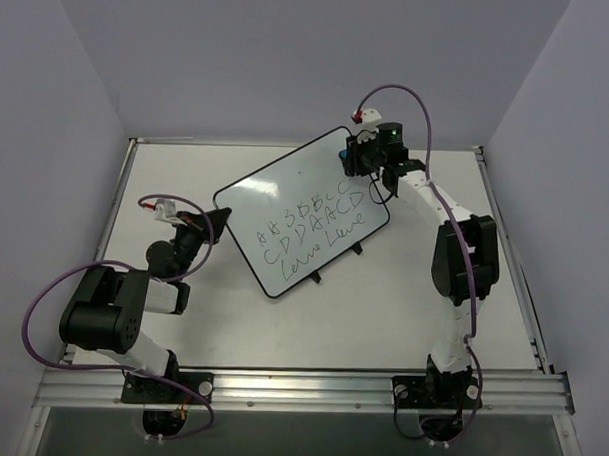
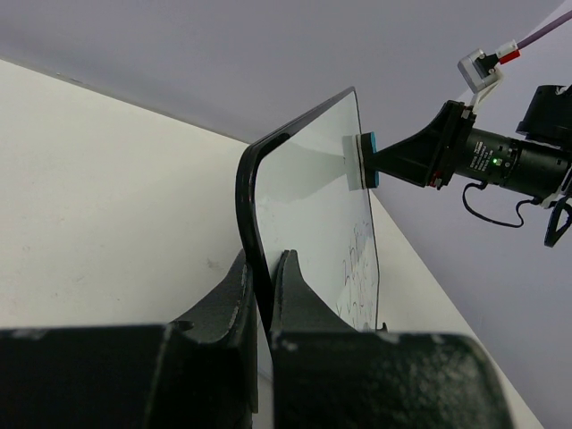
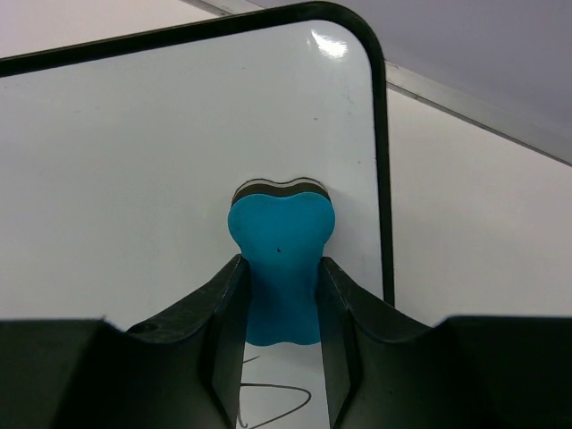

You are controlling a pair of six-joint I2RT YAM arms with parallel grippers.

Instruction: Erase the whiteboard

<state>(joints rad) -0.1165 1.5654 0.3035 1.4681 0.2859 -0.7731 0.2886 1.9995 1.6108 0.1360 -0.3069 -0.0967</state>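
Jaws are closed on both arms: our left gripper (image 1: 217,218) pinches the whiteboard (image 1: 275,202) at its left corner, our right gripper (image 1: 361,162) clamps the blue eraser (image 3: 280,239) against its far corner. The writing (image 1: 313,226) lies just nearer us than the eraser, rows running along the board's length.

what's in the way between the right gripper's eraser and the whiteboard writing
Nothing visible. The right gripper holds the blue eraser against the whiteboard near a corner, with only bare board between it and the writing. The left gripper clamps the opposite end.
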